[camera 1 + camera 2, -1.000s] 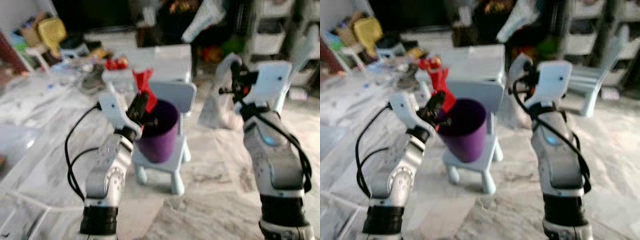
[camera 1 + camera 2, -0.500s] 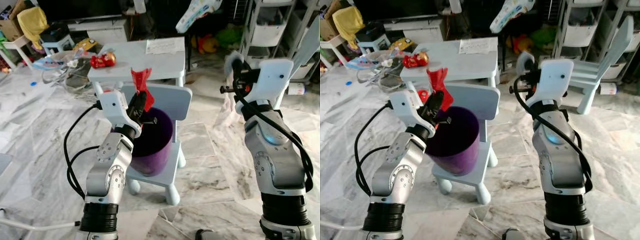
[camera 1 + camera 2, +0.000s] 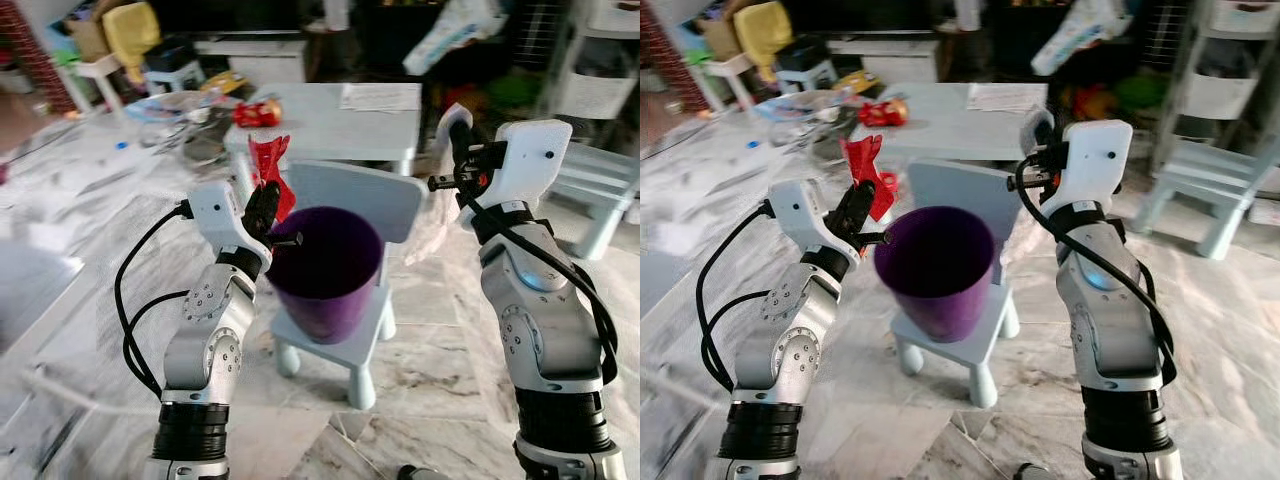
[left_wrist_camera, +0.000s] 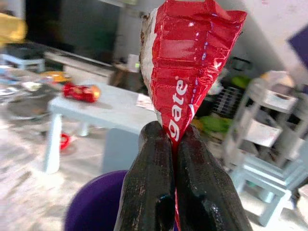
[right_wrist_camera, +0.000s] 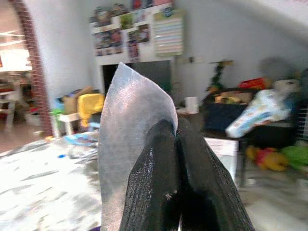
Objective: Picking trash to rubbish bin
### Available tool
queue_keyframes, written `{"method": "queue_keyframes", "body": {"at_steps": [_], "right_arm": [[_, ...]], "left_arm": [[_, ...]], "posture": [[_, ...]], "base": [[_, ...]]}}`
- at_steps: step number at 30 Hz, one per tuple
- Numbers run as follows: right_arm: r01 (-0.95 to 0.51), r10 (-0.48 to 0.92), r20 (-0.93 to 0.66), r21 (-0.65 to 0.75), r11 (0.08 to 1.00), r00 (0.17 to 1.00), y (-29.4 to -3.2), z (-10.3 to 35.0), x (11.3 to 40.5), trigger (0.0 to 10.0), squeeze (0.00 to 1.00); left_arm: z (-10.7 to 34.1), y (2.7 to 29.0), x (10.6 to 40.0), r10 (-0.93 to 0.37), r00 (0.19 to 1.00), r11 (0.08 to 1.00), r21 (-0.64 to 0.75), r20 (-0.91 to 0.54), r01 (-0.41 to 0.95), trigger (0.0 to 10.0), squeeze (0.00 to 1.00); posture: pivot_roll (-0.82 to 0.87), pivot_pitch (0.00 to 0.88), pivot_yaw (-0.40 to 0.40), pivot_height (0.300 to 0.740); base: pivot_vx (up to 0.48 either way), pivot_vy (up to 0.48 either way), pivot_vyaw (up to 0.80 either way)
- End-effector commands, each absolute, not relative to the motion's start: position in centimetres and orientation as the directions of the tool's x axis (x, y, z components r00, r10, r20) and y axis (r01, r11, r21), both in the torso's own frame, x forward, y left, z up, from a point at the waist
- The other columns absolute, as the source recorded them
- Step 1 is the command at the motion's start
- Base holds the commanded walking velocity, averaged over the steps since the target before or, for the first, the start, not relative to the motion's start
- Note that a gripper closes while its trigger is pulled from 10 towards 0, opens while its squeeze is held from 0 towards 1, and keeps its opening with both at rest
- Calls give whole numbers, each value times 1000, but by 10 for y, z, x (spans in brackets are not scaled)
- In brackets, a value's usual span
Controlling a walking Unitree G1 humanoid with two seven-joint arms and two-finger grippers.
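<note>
Left claw (image 3: 268, 208), frame centre-left, pinches red wrapper (image 4: 185, 67) beside purple bin (image 3: 327, 262) rim. Right claw (image 5: 174, 139), upper right, pinches what appears a silvery wrapper (image 5: 130, 144).

The one text that can be read is on the red wrapper (image 4: 185, 67): white letters "gate" run along its length, close above the black fingers (image 4: 149, 187) of the left pincer (image 4: 172, 139), which are pressed together on it. The start of the word is hidden in the fold. A sheet of paper (image 3: 380, 96) on the far counter (image 3: 320, 125) bears print too small to read.
</note>
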State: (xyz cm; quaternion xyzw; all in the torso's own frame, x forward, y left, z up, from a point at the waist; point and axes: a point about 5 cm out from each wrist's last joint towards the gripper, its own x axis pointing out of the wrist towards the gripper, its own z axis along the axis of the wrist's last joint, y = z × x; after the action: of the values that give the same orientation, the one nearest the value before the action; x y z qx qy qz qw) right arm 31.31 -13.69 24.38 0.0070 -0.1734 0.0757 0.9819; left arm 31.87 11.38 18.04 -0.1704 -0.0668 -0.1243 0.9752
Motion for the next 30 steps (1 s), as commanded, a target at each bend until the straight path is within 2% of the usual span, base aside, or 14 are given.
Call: {"method": "queue_keyframes", "body": {"at_steps": [1,5,9,23,30], "right_arm": [[-159,151,369,-9,987,917,-137,250,314,10000,0],[-159,148,370,-2,987,917,-137,251,315,10000,0],[-160,148,370,1,987,917,-136,250,316,10000,0],[-177,165,360,1,984,918,-134,247,315,10000,0],[-207,197,353,-11,978,915,-130,245,313,10000,0]], "left_arm": [[182,114,319,-224,957,913,-305,183,272,10000,0],[182,114,319,-229,956,911,-306,185,277,10000,0],[182,113,318,-240,952,909,-301,188,289,10000,0],[181,111,319,-238,954,907,-310,183,286,10000,0],[178,113,320,-218,963,915,-309,161,259,10000,0]], "posture": [[-79,91,100,740],[-78,94,108,740],[-76,95,110,740],[-79,96,107,740],[-80,97,104,740]], "base": [[0,0,0],[0,0,0],[307,0,0],[476,0,0],[0,0,0]]}}
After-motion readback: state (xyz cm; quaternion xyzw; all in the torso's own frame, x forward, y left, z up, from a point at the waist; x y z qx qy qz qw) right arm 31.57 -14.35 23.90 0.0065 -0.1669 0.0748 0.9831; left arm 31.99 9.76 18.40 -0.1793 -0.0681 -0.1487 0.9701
